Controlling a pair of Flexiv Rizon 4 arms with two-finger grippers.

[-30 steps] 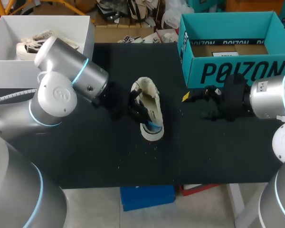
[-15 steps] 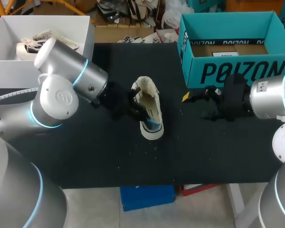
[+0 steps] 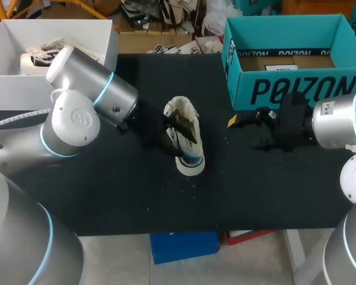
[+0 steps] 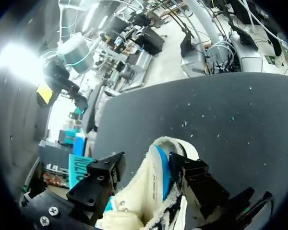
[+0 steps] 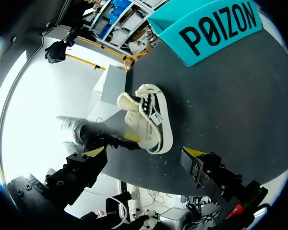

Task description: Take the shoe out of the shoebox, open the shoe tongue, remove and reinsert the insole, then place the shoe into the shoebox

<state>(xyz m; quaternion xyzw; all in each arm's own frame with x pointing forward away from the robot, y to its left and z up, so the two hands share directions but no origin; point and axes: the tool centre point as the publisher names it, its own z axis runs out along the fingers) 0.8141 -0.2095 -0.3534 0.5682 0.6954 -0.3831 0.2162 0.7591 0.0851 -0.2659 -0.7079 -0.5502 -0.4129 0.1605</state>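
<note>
— Head view is consulted first: which step is judged to be in hand?
— The taking-out is judged done. The shoe (image 3: 188,148) is seen lying mid-way across the black table (image 3: 107,196), well apart from the teal shoebox (image 3: 285,89) at the far right. Work at the shoe's mouth is judged to be in hand, but whether it is the tongue or the insole that is being dealt with cannot be told.
— How are the arms placed?
— The left arm (image 3: 77,113) is found at the shoe's left side. The right arm (image 3: 338,122) is parked to the right, just near of the shoebox's front wall.
— And the jaws?
— The left gripper (image 4: 144,167) is seen with jaws apart and the shoe's fleecy upper between them. One finger is laid against the mouth by the blue lining (image 4: 162,165), and a gap is seen beside the other, so no clamp is made out. The right gripper (image 5: 145,155) is also spread wide with nothing between its jaws; the shoe lies ahead of it, well apart.
— What is called for next?
— A closing on the tongue or the insole's edge would be needed, then a pull outward. The shoe is not held down, so it may be dragged along unless it is steadied by the right gripper.
</note>
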